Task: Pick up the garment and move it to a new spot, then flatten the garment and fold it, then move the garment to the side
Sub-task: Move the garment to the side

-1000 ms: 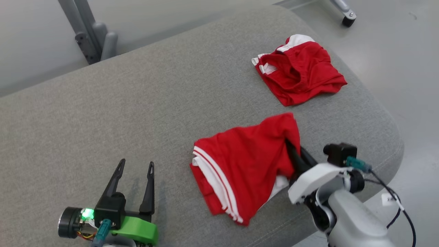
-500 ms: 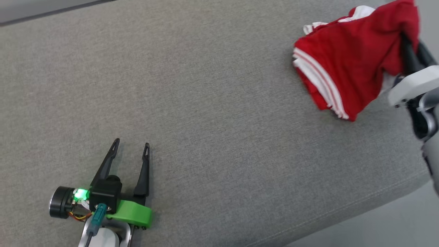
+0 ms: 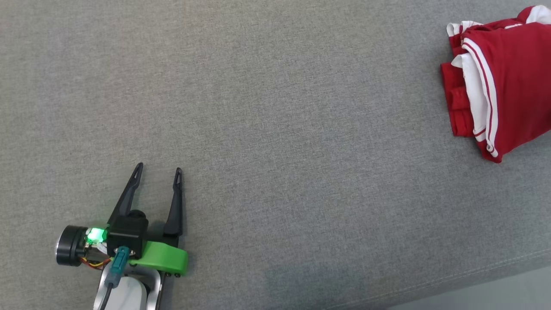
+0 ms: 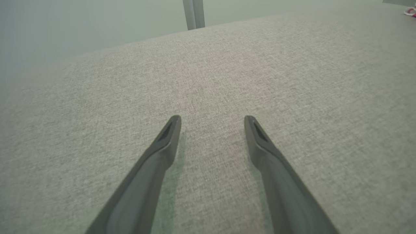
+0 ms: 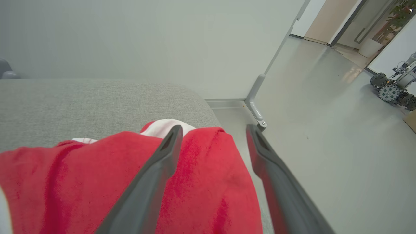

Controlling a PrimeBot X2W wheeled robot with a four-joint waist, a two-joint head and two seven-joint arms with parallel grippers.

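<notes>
Left end effector [image 3: 158,168] hung low over the grey cushion [image 3: 301,107], its arm reaching forward, fingers spread and empty. Right end effector [image 5: 214,127] pointed out past the cushion's corner, fingers spread just above the bunched red, white-striped garment [image 3: 508,86] lying near the cushion's right edge.

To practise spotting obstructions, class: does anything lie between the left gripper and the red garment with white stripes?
Nothing visible does. In the head view, bare grey woven-fabric cushion lies between the open left gripper and the red white-striped cloth garment.
</notes>
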